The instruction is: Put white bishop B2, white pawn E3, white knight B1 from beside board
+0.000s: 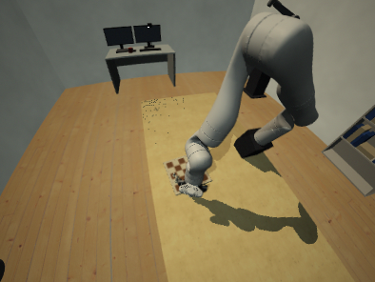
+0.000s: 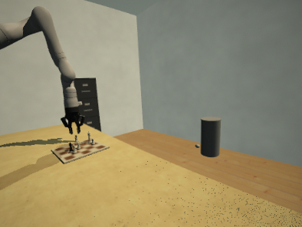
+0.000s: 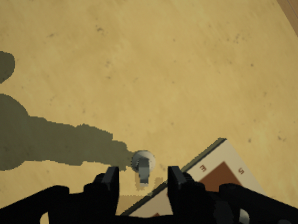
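Small white chess piece (image 3: 141,164) standing on the tan worktop (image 3: 133,43) just off the board's edge, black two-fingered hand (image 3: 140,184) above it, fingers partly apart and empty, brown-and-cream chequered chessboard (image 3: 222,175) to its right, near the worktop's middle.

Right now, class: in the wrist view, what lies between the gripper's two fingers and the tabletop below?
Between the fingers of the gripper stands one white piece beside the board's edge, on the tan surface. The fingers stand apart, above it, gripping nothing.
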